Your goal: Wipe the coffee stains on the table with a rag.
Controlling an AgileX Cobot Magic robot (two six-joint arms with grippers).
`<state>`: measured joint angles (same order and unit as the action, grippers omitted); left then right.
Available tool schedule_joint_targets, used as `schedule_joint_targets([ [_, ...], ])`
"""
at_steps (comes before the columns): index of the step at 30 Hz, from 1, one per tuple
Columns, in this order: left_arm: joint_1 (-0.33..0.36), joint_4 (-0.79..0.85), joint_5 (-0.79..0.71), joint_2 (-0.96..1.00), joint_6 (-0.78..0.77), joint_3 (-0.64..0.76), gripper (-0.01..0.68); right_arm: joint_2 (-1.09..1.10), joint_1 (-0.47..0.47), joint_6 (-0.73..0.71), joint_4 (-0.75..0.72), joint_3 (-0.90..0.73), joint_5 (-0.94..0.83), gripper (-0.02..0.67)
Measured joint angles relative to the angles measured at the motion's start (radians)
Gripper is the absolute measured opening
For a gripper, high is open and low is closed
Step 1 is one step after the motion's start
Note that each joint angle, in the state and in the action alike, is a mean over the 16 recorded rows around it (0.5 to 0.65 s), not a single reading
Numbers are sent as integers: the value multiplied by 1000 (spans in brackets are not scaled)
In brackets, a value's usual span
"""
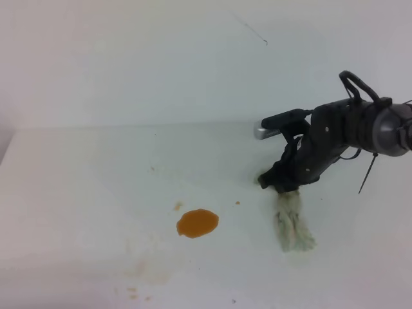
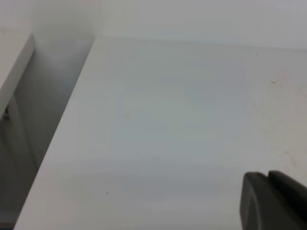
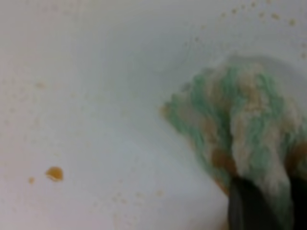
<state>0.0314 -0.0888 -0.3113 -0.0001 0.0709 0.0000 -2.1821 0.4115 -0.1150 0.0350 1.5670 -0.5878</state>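
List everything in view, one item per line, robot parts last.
coffee stains: one glossy orange-brown oval puddle plus a few tiny brown specks, left of the rag, near the middle of the table.
rag: one, pale mint-green and white with orange-brown blotches, hanging from the right end effector with its free end on or just above the table, apart from the puddle.
table: one, white, with faint brownish smudges at the front.
right end effector: one, black, shut on the rag's top end, right of the puddle.
left end effector: one, dark; only a corner shows in the left wrist view, so its state is unclear.
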Motion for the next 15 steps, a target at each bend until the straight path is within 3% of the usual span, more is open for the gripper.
schedule_joint_targets([
  [7, 0, 0, 0, 0, 0, 0, -2, -4, 21, -39, 66, 71, -26, 16],
  [15, 0, 0, 0, 0, 0, 0, -2, -11, 89, -140, 186, 161, -92, 5],
])
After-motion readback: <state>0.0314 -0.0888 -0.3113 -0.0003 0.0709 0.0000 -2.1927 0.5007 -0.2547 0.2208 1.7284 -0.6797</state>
